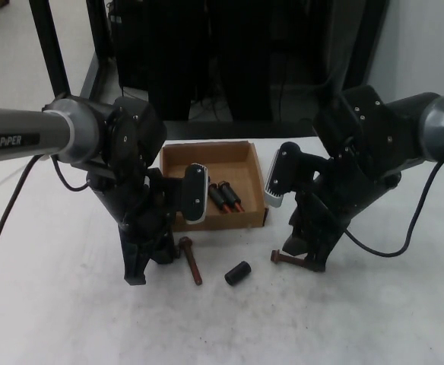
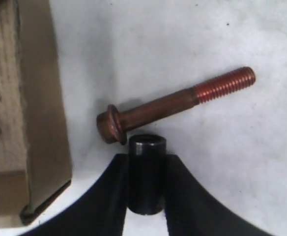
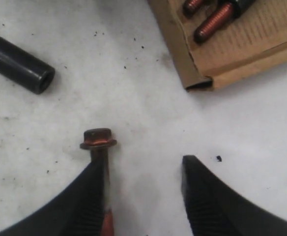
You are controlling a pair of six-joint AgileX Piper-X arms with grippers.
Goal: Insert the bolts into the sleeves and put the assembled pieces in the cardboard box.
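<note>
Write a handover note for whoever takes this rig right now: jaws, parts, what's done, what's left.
Left gripper: jaws shut on the held sleeve. The first bolt lies on the bench just ahead of it, beside the cardboard box.
Right gripper: jaws open around the second bolt, which lies against one finger.
Spare sleeve: loose on the bench between the arms.
Done: two assembled pieces lie in the box.
Left: insert both bolts into their sleeves and box both.
</note>
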